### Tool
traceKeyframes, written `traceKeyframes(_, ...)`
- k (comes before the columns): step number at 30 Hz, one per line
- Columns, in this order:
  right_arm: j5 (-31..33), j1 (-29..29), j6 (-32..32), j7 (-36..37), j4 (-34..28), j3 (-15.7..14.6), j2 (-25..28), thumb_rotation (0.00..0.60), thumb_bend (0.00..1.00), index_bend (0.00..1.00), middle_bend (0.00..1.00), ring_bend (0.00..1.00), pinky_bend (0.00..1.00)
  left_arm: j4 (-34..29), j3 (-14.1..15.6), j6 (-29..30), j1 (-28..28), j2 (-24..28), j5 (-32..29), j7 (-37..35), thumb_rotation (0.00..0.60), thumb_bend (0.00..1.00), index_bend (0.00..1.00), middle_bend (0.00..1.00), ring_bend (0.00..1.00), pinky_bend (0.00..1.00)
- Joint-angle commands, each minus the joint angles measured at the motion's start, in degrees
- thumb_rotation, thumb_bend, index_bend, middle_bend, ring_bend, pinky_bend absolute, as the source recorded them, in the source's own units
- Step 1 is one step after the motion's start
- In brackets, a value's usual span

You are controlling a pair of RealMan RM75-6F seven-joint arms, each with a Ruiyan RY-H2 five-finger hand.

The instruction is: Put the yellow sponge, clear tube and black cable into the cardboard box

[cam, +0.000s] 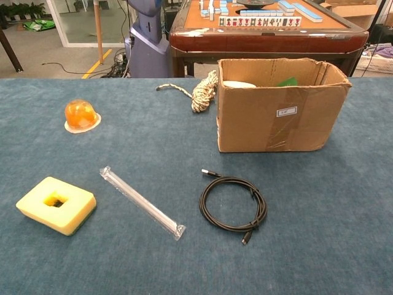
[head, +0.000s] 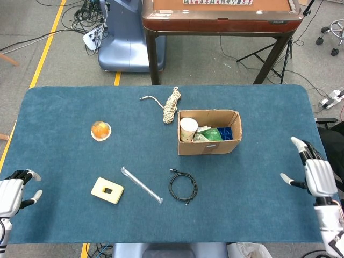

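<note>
We hold nothing yet, both hands spread wide; tube lies flat left of the cable, so it may slip our pinch short of the box.

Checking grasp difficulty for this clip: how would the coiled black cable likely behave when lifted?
The black cable lies in a tied coil, so it would probably sag but stay coiled. It looks thin and light. Its free plug ends could dangle and catch the cardboard box rim.
</note>
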Motion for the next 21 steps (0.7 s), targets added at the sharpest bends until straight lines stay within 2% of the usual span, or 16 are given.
traceKeyframes(1,5.5,5.0,-8.2,3.6,0.9,3.5,0.4,0.600,0.11,0.06,0.08,0.04,0.19,0.0,0.1,-0.1,0.0,-0.1,-0.1,0.0,0.600,0.22,0.49,0.43,0.33,0.53)
traceKeyframes(6,10.0,9.1,-14.9,2.5,2.5,5.2,-0.3,0.600,0.11,0.06,0.07,0.04,0.19,0.2,0.1,-0.6,-0.1,-0.2,-0.5,0.1,0.600,0.22,0.49,0.43,0.33,0.53)
traceKeyframes(11,13.0,12.8,-21.9,5.7,3.1,6.7,-0.8,0.600,0.11,0.06,0.06,0.04,0.19,0.2,0.1,-0.7,-0.1,-0.1,-0.5,-0.2,0.600,0.22,0.50,0.43,0.33,0.53)
traceKeyframes(15,13.5,15.6,-27.8,8.0,3.7,6.7,-0.6,0.600,0.11,0.06,0.06,0.04,0.19,0.0,0.2,-0.6,0.0,0.1,-0.4,-0.3,0.600,0.22,0.50,0.43,0.33,0.53)
traceKeyframes(21,14.7,18.9,-33.1,9.0,5.0,6.4,-2.5,0.600,0.11,0.06,0.06,0.04,0.19,-0.5,0.5,-0.7,0.1,0.4,-0.2,-0.5,0.600,0.22,0.50,0.43,0.33,0.53)
